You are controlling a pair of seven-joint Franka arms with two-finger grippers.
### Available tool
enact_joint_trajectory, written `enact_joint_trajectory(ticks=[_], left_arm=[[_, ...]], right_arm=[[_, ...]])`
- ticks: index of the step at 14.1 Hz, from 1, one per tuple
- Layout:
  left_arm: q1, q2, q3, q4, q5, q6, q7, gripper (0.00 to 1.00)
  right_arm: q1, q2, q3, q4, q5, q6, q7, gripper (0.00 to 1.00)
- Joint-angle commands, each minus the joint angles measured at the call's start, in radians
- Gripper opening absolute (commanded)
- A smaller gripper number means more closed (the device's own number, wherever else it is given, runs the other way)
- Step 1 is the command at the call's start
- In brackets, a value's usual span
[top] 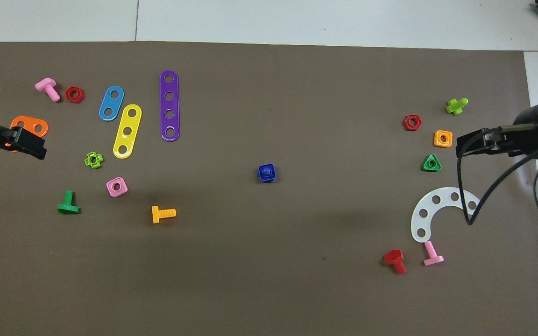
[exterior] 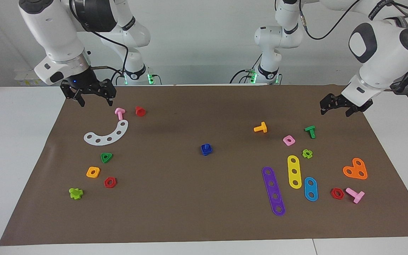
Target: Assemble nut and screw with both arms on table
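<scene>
Nut (exterior: 206,151) and screw (exterior: 207,146) sit together mid-mat, well apart from every other part, the screw's shaft poking up through the nut's hole; looks like they're already joined, so the task reads as done or nearly done. Left gripper (exterior: 334,107) hangs in the air over the mat's edge at the left arm's end, near the orange heart plate; fingers look parted, holding nothing. Right gripper (exterior: 93,97) hovers over the mat edge at the right arm's end, near the orange nut and green nut; fingers spread, empty. The right arm seems to be waiting; the left is moving. Risks from here: if the screw is only loosely seated, any regrasp could pop it out or tip the pair over, since both pieces are small and light. A descent by the right gripper could knock the orange or green nut or the white arc (exterior: 107,134); the left one could clip the orange heart plate (exterior: 355,169). The loose cable by the right wrist in the overhead view could drag across the arc. Writing: a little lettering on the arm links, too small to read; no other labels or brands seen.
</scene>
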Motion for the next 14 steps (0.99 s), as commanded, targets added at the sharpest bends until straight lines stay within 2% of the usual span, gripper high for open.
enact_joint_trajectory(ticks=[1, 4, 8, 14], left_arm=[[-0.007, -0.041, -0.015, -0.019, 0.014, 0.065, -0.028, 1.00], [-0.009, -0.043, -0.015, -0.018, -0.010, 0.113, -0.053, 1.00], [-0.004, -0.046, -0.014, -0.019, -0.007, 0.115, -0.049, 1.00], [0.006, -0.053, -0.011, -0.025, -0.003, 0.110, -0.042, 1.00]], right_arm=[[-0.004, -0.015, 0.001, -0.006, 0.029, -0.013, -0.017, 1.00], [-0.002, -0.027, 0.003, -0.008, 0.010, -0.014, 0.055, 1.00], [-0.001, -0.030, 0.004, -0.012, -0.037, -0.008, 0.087, 1.00], [-0.002, -0.032, 0.009, -0.014, -0.033, 0.003, 0.106, 1.00]])
